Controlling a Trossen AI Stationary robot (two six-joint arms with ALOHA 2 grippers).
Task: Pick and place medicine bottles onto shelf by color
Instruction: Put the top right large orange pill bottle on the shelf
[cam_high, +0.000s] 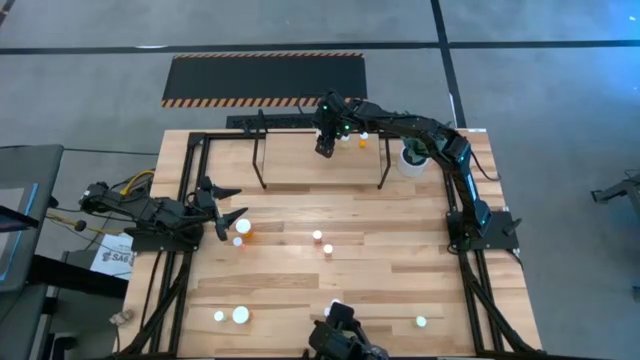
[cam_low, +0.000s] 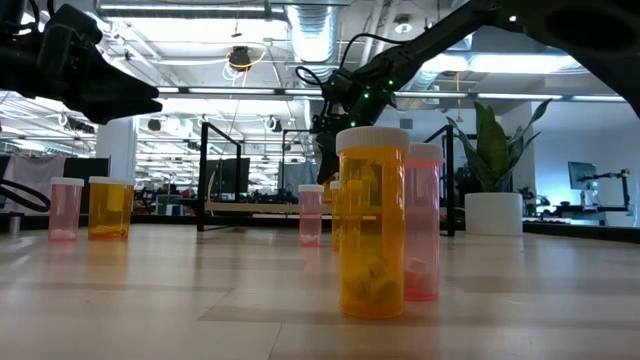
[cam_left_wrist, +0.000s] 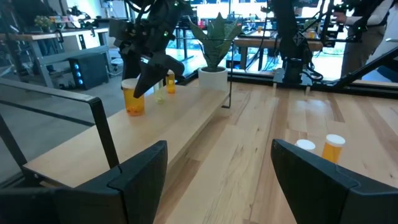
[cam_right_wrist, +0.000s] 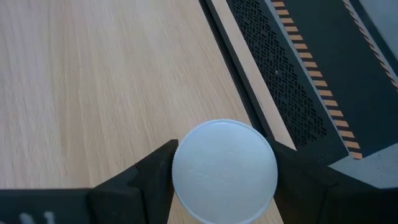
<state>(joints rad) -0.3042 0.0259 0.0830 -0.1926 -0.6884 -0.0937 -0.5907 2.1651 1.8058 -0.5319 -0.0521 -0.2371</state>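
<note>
My right gripper (cam_high: 325, 147) reaches over the far side of the table, above the shelf (cam_high: 320, 172), a light board in a black rod frame. It is shut on an orange medicine bottle (cam_left_wrist: 134, 99) with a white cap (cam_right_wrist: 224, 168). Two more bottles (cam_high: 363, 140) stand on the shelf nearby. Several bottles stand loose on the table, among them an orange one (cam_high: 243, 228) and a pair (cam_high: 322, 243) at the middle. My left gripper (cam_high: 222, 216) waits open at the table's left side, holding nothing. My right gripper pinches the bottle's body just below its white cap, one finger on each side. The fingers slant down onto it from above. The bottle is upright, and in the left wrist view its base (cam_left_wrist: 135, 113) looks set on the shelf board.
A white pot with a green plant (cam_high: 412, 158) stands at the shelf's right end. A black mat with striped edges (cam_high: 265, 78) lies on the floor beyond the table. More bottles stand near the front edge (cam_high: 240, 315), (cam_high: 421, 322). The shelf's upright posts (cam_high: 260, 160) rise from the table.
</note>
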